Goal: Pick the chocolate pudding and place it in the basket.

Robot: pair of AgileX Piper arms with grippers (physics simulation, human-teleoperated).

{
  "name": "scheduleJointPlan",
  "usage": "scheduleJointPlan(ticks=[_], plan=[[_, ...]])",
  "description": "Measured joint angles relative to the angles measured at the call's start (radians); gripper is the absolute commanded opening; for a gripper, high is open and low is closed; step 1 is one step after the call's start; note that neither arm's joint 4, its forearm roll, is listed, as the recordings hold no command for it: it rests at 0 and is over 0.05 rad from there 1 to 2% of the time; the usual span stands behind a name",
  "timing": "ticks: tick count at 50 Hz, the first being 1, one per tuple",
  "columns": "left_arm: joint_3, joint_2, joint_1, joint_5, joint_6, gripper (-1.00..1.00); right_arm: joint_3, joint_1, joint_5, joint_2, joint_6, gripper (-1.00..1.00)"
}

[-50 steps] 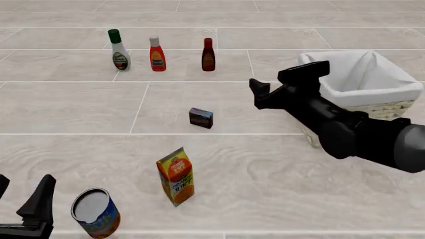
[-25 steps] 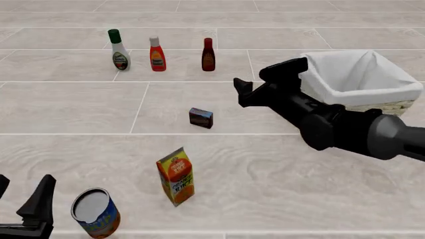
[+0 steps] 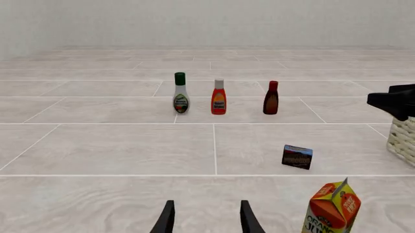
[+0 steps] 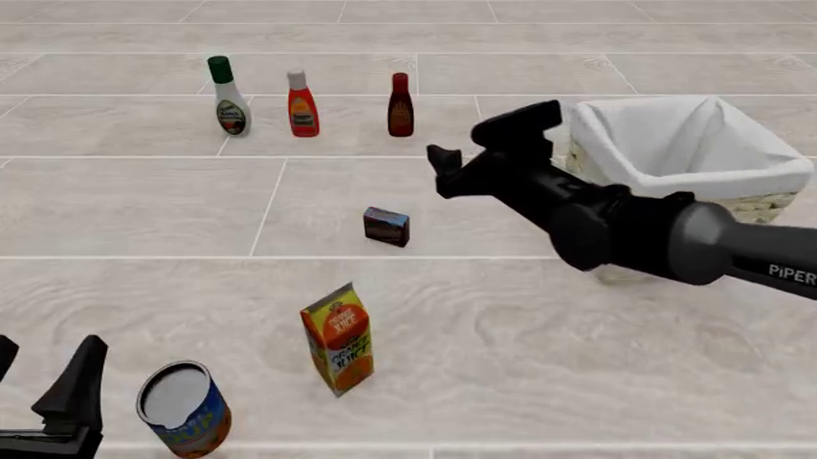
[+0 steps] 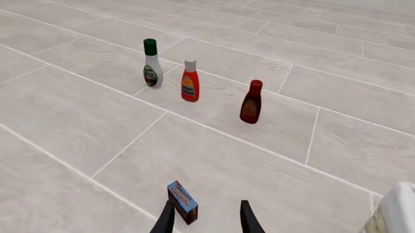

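The chocolate pudding (image 4: 386, 227), a small dark brown box with a light blue edge, stands on the table's middle. It also shows in the left wrist view (image 3: 297, 157) and the right wrist view (image 5: 182, 201). The basket (image 4: 766, 172), wicker with a white cloth lining, stands at the right; its wall shows in the left wrist view (image 3: 403, 141). My right gripper (image 4: 479, 143) is open and empty in the air, to the right of and beyond the pudding, apart from it. In its wrist view the gripper (image 5: 204, 221) is just beside the box. My left gripper (image 4: 38, 378) is open and empty at the near left corner.
Three bottles stand in a far row: a white one with a green cap (image 4: 230, 96), a red one (image 4: 302, 105) and a dark red-brown one (image 4: 401, 105). An orange juice carton (image 4: 339, 338) and a tin can (image 4: 186, 409) stand near the front left.
My right arm has swung left, away from the basket and toward the pudding, gripper still open. The left arm and all objects have not moved.
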Motion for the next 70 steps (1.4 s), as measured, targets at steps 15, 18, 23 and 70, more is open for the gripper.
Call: scheduleJointPlan(ticks=[15,18,23,70], plan=[[0.0,0.0,0.0,0.0,0.0,1.0,-0.066,0.004,0.025,0.057,0.007,1.0],[0.0,0.0,0.0,0.0,0.0,1.0,-0.083,0.005,0.033,0.071,0.008,1.0],[0.0,0.0,0.0,0.0,0.0,1.0,-0.11,0.008,0.046,0.092,0.012,1.0],[0.0,0.0,0.0,0.0,0.0,1.0,-0.48,0.059,0.38,0.289,-0.005,1.0]])
